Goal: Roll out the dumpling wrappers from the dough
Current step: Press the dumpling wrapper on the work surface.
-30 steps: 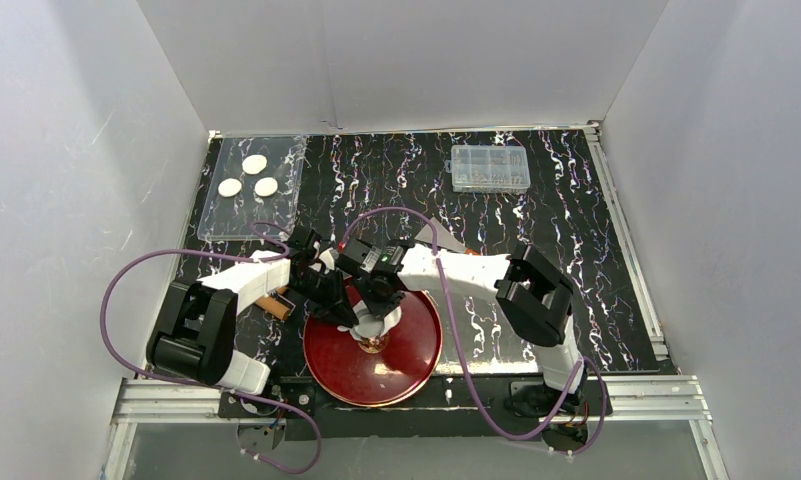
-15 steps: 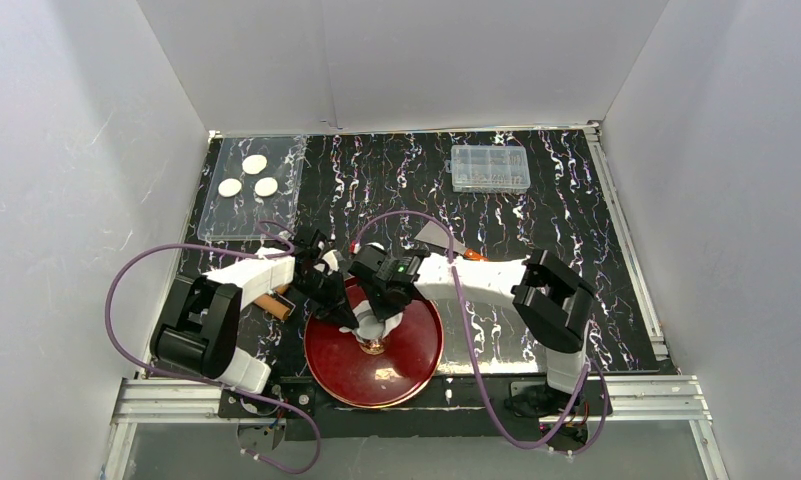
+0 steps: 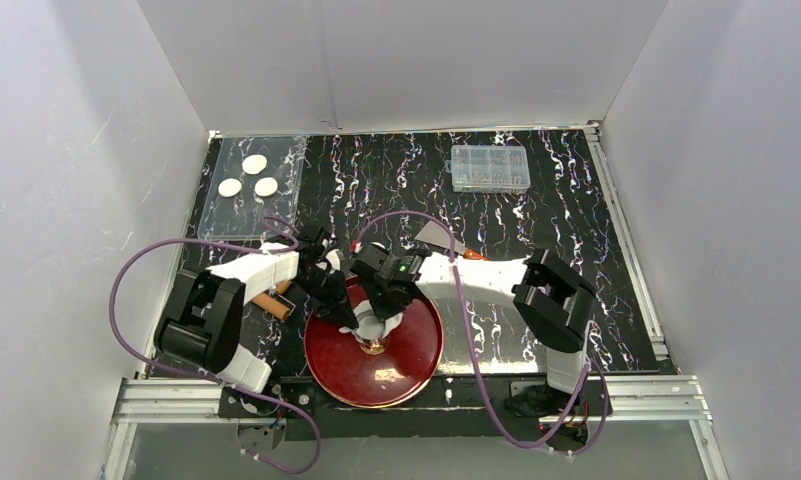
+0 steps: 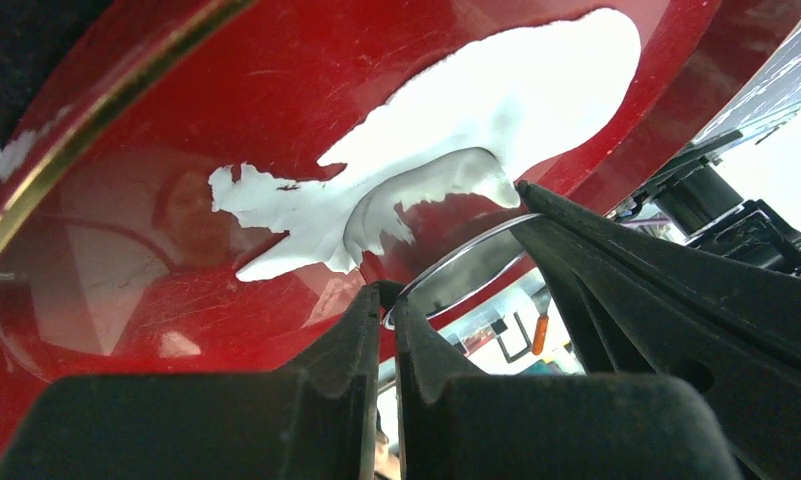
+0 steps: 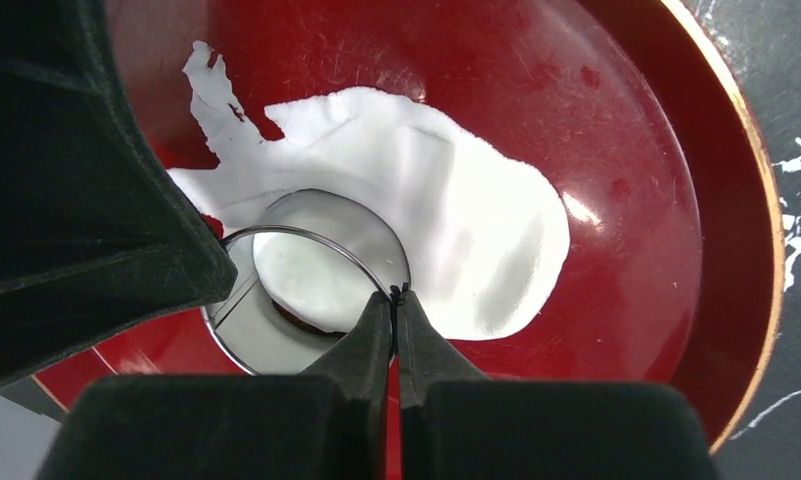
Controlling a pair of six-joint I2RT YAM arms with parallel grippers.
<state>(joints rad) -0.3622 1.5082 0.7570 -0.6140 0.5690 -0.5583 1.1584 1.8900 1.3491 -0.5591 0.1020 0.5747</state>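
Three dumpling wrappers (image 3: 254, 163) sit in the clear tray (image 3: 238, 215) at the far left corner of the table (image 3: 576, 220). The left gripper (image 4: 381, 300) and right gripper (image 5: 396, 300) both pinch the ring cutter (image 5: 238, 335), pressed into the dough (image 5: 466, 230) on the red plate (image 5: 626, 200). I think more cutting is left.

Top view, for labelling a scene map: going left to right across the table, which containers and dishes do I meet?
clear tray → red plate → clear box
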